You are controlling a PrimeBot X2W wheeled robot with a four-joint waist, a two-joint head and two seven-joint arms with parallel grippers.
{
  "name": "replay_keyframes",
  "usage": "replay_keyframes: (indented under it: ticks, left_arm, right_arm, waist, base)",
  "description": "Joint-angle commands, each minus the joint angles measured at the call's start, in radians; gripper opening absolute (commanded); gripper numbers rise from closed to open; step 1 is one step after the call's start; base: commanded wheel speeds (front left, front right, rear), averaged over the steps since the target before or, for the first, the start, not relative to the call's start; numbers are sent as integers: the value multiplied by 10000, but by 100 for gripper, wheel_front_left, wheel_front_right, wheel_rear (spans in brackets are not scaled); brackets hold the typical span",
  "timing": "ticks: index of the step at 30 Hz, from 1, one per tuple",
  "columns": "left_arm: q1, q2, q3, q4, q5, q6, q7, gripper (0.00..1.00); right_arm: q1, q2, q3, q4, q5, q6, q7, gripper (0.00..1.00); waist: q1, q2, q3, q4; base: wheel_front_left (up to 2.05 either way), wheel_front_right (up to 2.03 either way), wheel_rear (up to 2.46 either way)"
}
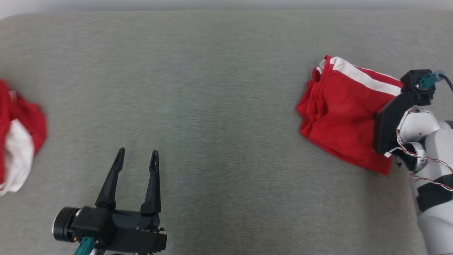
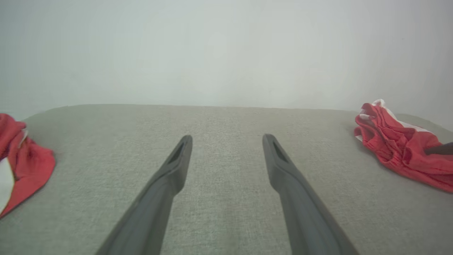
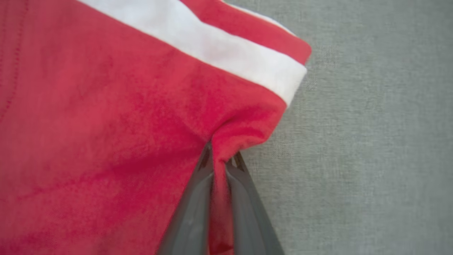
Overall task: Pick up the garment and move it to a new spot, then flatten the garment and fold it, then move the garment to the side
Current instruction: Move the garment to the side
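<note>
red garments [image 1: 339,113] [image 1: 33,122]: 2 | end effectors [image 1: 138,153] [image 3: 223,151]: 2 | grey surface [image 1: 226,106]: 1

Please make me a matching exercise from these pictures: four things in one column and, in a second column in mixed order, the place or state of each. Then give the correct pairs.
Column one
1. left gripper
2. right gripper
3. folded garment
4. crumpled garment

Column two
A. shut, pinching red fabric
B. lies alone at the far left
C. open, holding nothing
D. lies at the right, held at one edge

Pairs: 1-C, 2-A, 3-D, 4-B
</note>
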Motion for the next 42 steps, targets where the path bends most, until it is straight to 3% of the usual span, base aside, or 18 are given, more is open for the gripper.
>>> replay_keyframes:
  ticks: [1,12,24,32,37,38,39,40,41,42]
  left_arm:
    - [-166,9,35,-84,151,-55,-34,100]
    - [-748,500,-254,-1000,639,-272,-34,100]
    - [-901,1180,-764,-1708,763,-340,-33,100]
    - [-912,1552,-1019,-2099,816,-318,76,100]
    - [-890,1697,-1102,-2222,827,-320,226,100]
    - [-880,1715,-1114,-2244,831,-318,247,100]
    - [-882,1730,-1126,-2259,837,-312,268,100]
    - [-880,1741,-1140,-2281,835,-305,277,100]
    - [-889,1748,-1146,-2299,842,-296,275,100]
    - [-912,1756,-1158,-2314,844,-289,285,100]
  right_arm:
    - [116,-231,131,-107,82,-29,-114,0]
    - [-177,-2158,2000,-952,585,-29,-1054,0]
    - [-1174,-4031,3426,-879,606,-29,-2752,0]
    - [-1731,-4584,3394,18,420,-29,-4559,0]
    - [-1954,-4398,3163,535,145,-29,-5761,0]
    - [-1986,-4381,3140,626,23,-29,-5941,7]
    - [-2017,-4345,3111,694,-55,-29,-6166,22]
    - [-2057,-4306,3042,766,-167,-29,-6377,89]
    - [-2063,-4256,3020,879,-269,-29,-6496,100]
    - [-2070,-4206,2992,997,-341,-29,-6630,100]
  waist:
    - [-2,-1,541,-1178]
    - [-2,-1,1629,-2877]
    - [-2,-1,2532,-3765]
    - [-2,-1,3084,-3897]
    - [-2,-1,3273,-3919]
    - [-2,-1,3293,-3920]
    - [-2,-1,3308,-3923]
    - [-2,-1,3321,-3925]
    - [-2,-1,3329,-3924]
    - [-2,-1,3331,-3921]
  base:
    - [0,0,0]
    - [0,0,0]
    - [0,0,0]
    - [0,0,0]
    - [0,0,0]
    - [0,0,0]
    - [0,0,0]
    - [0,0,0]
    - [0,0,0]
    - [0,0,0]
